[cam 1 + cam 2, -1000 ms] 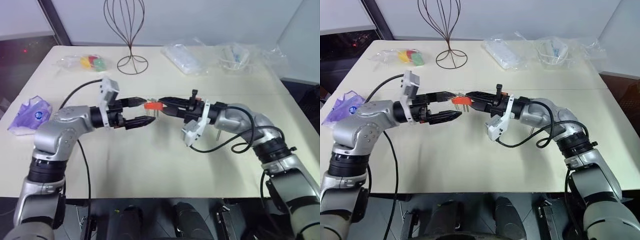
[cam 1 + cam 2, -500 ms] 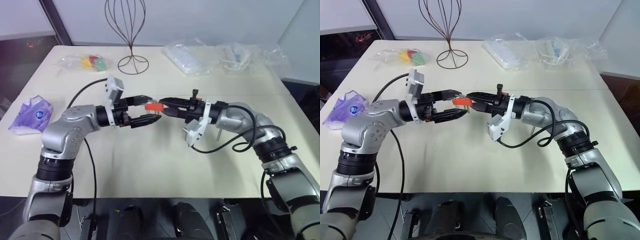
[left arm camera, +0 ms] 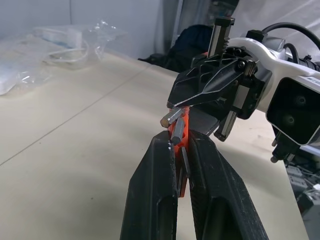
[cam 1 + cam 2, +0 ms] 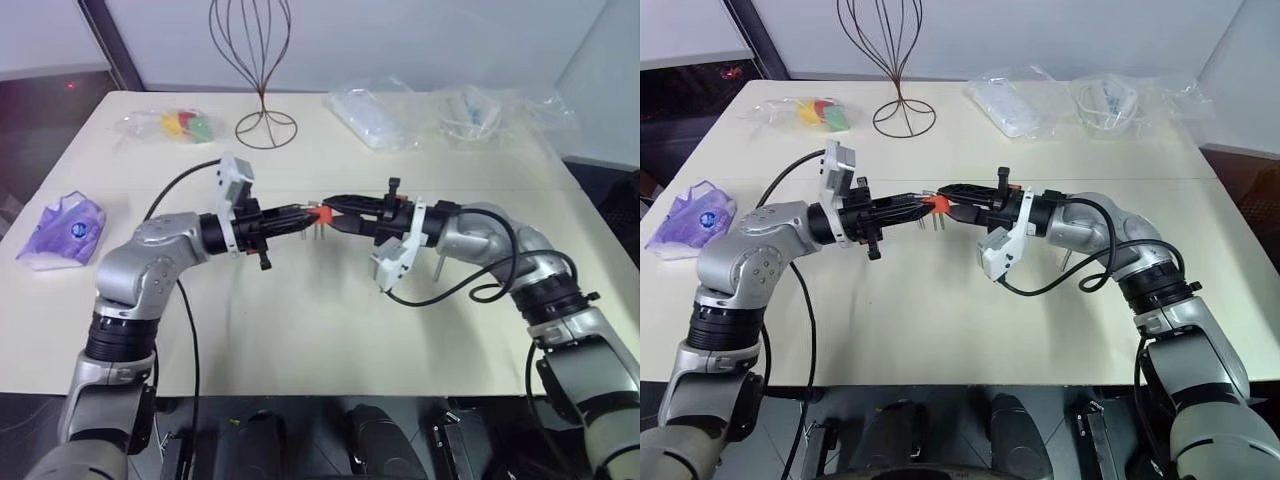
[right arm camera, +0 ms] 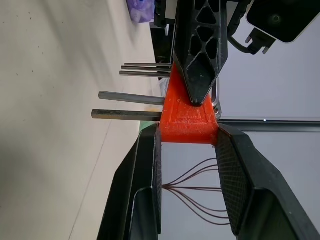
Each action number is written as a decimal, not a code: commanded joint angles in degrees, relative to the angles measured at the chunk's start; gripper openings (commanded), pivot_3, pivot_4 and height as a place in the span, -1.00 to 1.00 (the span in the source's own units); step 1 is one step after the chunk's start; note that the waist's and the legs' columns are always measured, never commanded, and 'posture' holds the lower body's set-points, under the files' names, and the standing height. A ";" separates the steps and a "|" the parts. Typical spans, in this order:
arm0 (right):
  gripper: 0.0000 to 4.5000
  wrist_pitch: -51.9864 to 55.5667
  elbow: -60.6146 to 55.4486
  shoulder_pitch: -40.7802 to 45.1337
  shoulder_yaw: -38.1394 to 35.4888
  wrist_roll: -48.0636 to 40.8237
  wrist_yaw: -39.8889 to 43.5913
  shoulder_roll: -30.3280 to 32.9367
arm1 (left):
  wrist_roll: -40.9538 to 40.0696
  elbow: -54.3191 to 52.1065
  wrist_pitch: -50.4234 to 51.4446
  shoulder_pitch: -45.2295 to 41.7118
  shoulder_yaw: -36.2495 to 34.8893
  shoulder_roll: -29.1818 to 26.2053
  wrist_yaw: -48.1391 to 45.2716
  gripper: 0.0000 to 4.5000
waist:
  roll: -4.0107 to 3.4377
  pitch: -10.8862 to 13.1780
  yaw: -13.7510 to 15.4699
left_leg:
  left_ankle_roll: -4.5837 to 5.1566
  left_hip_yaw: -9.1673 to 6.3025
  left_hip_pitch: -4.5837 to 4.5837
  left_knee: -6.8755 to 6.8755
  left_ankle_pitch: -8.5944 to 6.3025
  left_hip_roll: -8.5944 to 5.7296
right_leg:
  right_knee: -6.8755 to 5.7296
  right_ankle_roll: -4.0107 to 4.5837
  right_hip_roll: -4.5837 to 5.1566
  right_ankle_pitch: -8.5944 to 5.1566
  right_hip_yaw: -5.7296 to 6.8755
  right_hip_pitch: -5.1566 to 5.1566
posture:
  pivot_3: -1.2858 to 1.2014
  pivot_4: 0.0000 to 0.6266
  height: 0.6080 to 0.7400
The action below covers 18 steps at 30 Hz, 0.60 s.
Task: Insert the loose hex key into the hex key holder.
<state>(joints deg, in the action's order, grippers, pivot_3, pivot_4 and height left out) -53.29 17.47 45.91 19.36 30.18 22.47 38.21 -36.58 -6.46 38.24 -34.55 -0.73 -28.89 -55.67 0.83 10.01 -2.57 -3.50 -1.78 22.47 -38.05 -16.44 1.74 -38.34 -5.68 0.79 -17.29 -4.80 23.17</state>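
Holding the hex key holder (image 5: 189, 116) between both hands above the middle of the desk (image 4: 300, 320), we judge the step in hand to be a handover or steadying of the block. The right hand (image 4: 952, 203) is clamped on the red holder's flat sides, with five grey keys sticking out of one side. The left hand (image 4: 915, 206) has its fingers (image 3: 155, 200) drawn together on the holder's opposite end, apparently pinching the block along with a thin metal rod; we cannot tell whether that rod is the loose hex key. To do this well, we should keep both wrists level, release only one grip at a time, and check the pinch is secure. Beyond the holder stand a wire stand (image 4: 262, 70) and plastic bags (image 4: 375, 115).
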 commanded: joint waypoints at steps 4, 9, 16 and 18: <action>0.31 0.91 -3.23 -0.01 -1.41 -4.02 1.85 -0.04 | 0.04 -0.74 -0.53 -1.02 0.00 0.34 0.20 -1.00 | 0.00 0.00 0.00 | 0.00 0.00 0.00 0.00 0.00 0.00 | -0.01 0.00 0.00 0.00 0.00 0.00 | 0.03 -0.52 1.00; 0.98 2.09 -3.33 -0.24 -1.47 -4.40 3.04 0.27 | 0.70 -1.29 -1.12 -0.90 0.25 -0.03 0.25 -1.00 | 0.00 0.00 0.01 | 0.00 0.00 0.00 -0.01 0.00 0.00 | -0.01 0.00 0.00 0.00 0.00 0.00 | 0.03 -0.52 1.00; 0.98 23.66 -4.39 -7.84 -3.86 -13.57 14.91 2.20 | 4.96 -2.19 -5.60 -0.03 0.44 -1.61 1.09 -1.00 | 0.01 -0.01 0.25 | 0.00 -0.03 -0.01 -0.04 0.00 0.00 | 0.00 0.00 0.03 0.00 0.01 -0.07 | 0.03 -0.52 1.00; 0.98 38.96 -8.40 -11.95 -7.60 -19.47 18.24 1.48 | 4.71 -2.87 -5.59 0.45 -0.35 -1.30 2.29 -1.00 | 0.00 0.00 0.30 | 0.00 -0.02 -0.01 -0.06 0.00 0.00 | 0.00 0.00 0.03 0.00 0.00 -0.08 | 0.03 -0.52 1.00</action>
<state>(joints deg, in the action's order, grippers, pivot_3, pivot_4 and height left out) -23.91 12.83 34.36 15.90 15.83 38.55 39.42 -31.85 -7.09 34.10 -34.10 0.03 -30.07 -54.14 0.83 10.00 -2.27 -3.49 -1.82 22.46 -38.11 -16.44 1.75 -38.36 -5.68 0.82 -17.29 -4.79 23.09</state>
